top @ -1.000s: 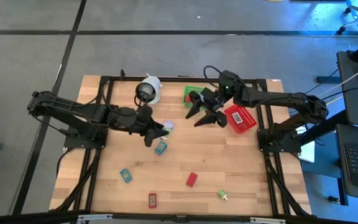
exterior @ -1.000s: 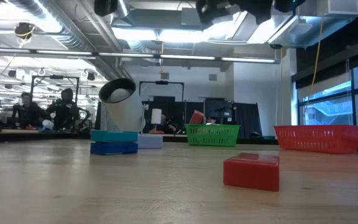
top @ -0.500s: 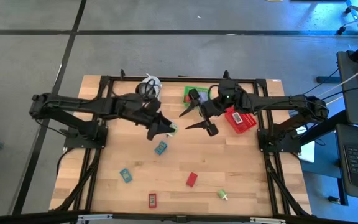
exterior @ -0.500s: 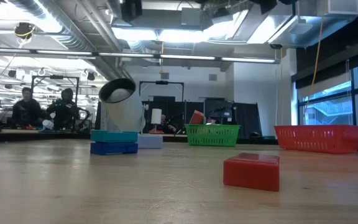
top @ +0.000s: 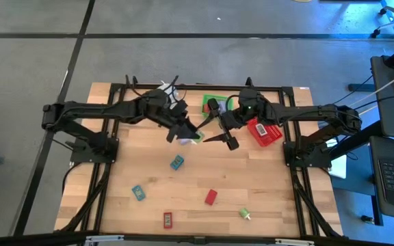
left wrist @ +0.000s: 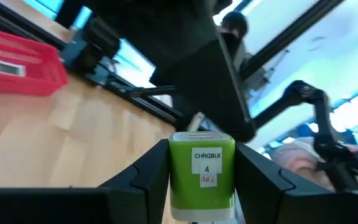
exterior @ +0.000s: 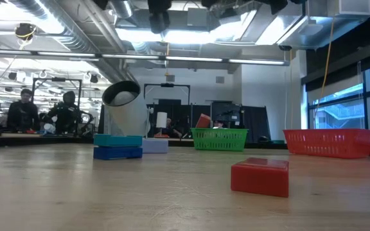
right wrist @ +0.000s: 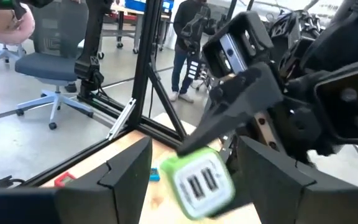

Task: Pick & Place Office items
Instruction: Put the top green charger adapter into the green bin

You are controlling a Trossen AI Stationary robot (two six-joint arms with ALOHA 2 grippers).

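Wooden table [top: 265, 184], both arms raised over its far middle.
Left gripper [left wrist: 202, 186] clamped a green block [left wrist: 202, 174] between its fingers, above the table; right gripper [top: 214, 128] hung spread and empty just beside it.

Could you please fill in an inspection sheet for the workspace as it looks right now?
Surface: wooden table inside a black frame.
Job's things: green charger block labelled CHRGBLK held above the table; red block, teal packets, a red packet and a small green piece lie on the wood.
Clutter: white roll; green basket; red basket.
Grippers: left gripper shut on the charger block; right gripper open, facing it.
Cables: black cables near the green basket.
Surroundings: people seated beyond the table.
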